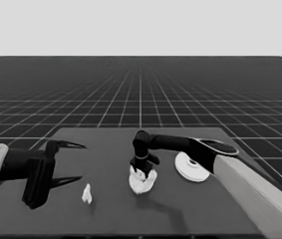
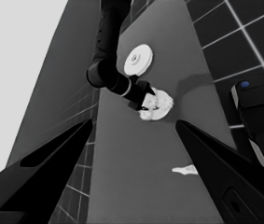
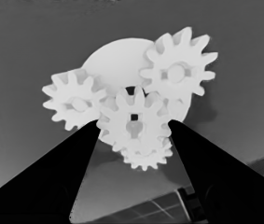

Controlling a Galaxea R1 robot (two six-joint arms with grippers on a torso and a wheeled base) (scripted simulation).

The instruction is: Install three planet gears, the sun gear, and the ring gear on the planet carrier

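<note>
Table (image 1: 180,214) dark, all white parts on it. Larger round part (image 1: 190,168), thick with raised middle and small centre hole, lies flat right of centre, partly behind the right arm, apart from the cluster. Smaller round part (image 3: 115,58) flat at table centre, carrying gears: in the right wrist view three toothed gears sit on it around the edge, one gear (image 3: 75,103) on one side, another (image 3: 178,73) on the other side, a third (image 3: 146,156) mostly hidden below the middle one. A fourth gear (image 3: 134,122) is over the centre, between the right gripper's fingers, teeth meshed or overlapping the others; can't tell if it is fully seated. Right gripper (image 1: 144,168) points down onto the cluster, fingers closed against that middle gear's sides. In the head view the cluster reads as one white lump (image 1: 141,181) under the gripper. Thin white piece (image 1: 86,194) lies alone toward the table's left front, well apart from the cluster. Left gripper (image 1: 73,162) parked over the table's left end, fingers spread open, nothing between them.
</note>
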